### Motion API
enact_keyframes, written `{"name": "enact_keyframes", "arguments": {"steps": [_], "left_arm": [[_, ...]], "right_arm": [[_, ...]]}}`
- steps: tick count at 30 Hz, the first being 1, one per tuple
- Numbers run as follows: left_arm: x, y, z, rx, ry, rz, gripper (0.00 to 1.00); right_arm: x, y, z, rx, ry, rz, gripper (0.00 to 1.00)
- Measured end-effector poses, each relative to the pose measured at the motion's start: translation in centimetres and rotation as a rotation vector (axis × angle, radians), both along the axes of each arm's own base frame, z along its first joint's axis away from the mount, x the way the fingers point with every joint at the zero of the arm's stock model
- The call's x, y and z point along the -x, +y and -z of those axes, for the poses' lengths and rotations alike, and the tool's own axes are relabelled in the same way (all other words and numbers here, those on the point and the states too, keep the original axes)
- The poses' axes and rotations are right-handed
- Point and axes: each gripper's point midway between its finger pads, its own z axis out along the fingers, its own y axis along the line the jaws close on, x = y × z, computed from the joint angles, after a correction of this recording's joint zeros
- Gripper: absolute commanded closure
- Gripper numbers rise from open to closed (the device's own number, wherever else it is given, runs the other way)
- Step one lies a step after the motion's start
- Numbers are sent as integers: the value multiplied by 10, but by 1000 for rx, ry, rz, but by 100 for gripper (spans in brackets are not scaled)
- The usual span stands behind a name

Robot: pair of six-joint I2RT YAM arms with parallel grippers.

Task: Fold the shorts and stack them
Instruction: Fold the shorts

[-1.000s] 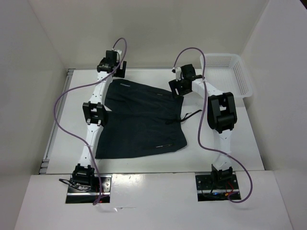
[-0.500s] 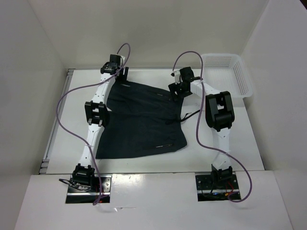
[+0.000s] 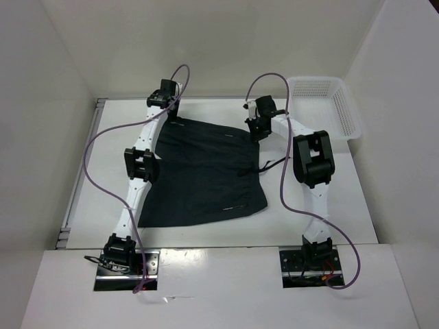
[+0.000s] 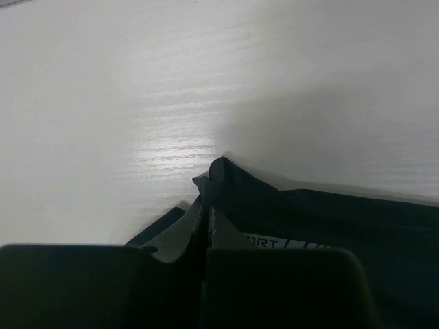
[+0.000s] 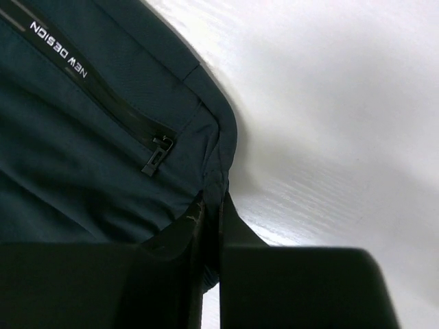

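Since a second ago, both end effectors have dropped onto the far edge of the shorts [image 3: 199, 171] and gone from open to closed.

**Progress**
- The shorts lie spread flat on the table [image 3: 92, 171], in the middle between the two arms. No fold is visible.
- Both far corners are gripped. This appears to be the grasp for the first fold.
- Left to do, as judged here: every fold, then the stacking.

**Left arm**
- The arm reaches from its near base straight along the left edge of the shorts to the far-left corner.
- The wrist is pitched down toward the table.
- The left end effector [image 4: 208, 214] is closed. A small peak of dark fabric is pinched between its fingers at the corner.

**Right arm**
- The elbow stands high over the right side of the table. The forearm angles back and to the left, toward the far-right corner.
- The right end effector [image 5: 212, 205] is closed on the hem of that corner, just beside a zip pull [image 5: 156, 152].
- The white basket [image 3: 339, 103] sits at the far right, apart from the shorts and untouched.
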Motion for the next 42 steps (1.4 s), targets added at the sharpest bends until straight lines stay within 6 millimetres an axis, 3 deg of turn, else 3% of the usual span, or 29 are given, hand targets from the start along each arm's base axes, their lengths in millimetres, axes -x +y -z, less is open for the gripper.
{"name": "enact_keyframes", "arguments": {"steps": [6,9,12,17,19,22,25,26,28,30,32,38,42], "left_arm": [[7,3,-3,-12,19,-8,100],[15,3,-17,-10,37,-5,100],[35,0,-50,12,68,16,100],[72,-5,-130,89,69,65,100],[86,-5,-163,140,49,90,100],[114,-2,-195,223,64,121,100],[159,3,-188,268,132,123,100],[176,5,-176,261,143,118,100],[227,-1,-152,249,209,128,100],[259,-13,-146,245,240,161,100],[269,-21,-145,249,202,191,100],[305,-10,-137,214,153,174,100],[339,-10,-123,196,162,189,100]], "right_arm": [[-10,-4,-15,53,-57,13,100],[-10,0,-45,61,-116,-21,100],[2,2,-91,59,-201,-79,100],[48,9,-152,51,-321,-198,100],[68,20,-161,50,-350,-256,100],[93,33,-154,55,-341,-336,100],[108,37,-136,66,-301,-377,100],[111,34,-130,74,-287,-381,100],[116,31,-121,85,-269,-387,100],[122,28,-121,94,-272,-399,100],[130,29,-127,100,-292,-421,100],[164,44,-153,80,-378,-527,100],[200,43,-140,93,-364,-633,100]]}}
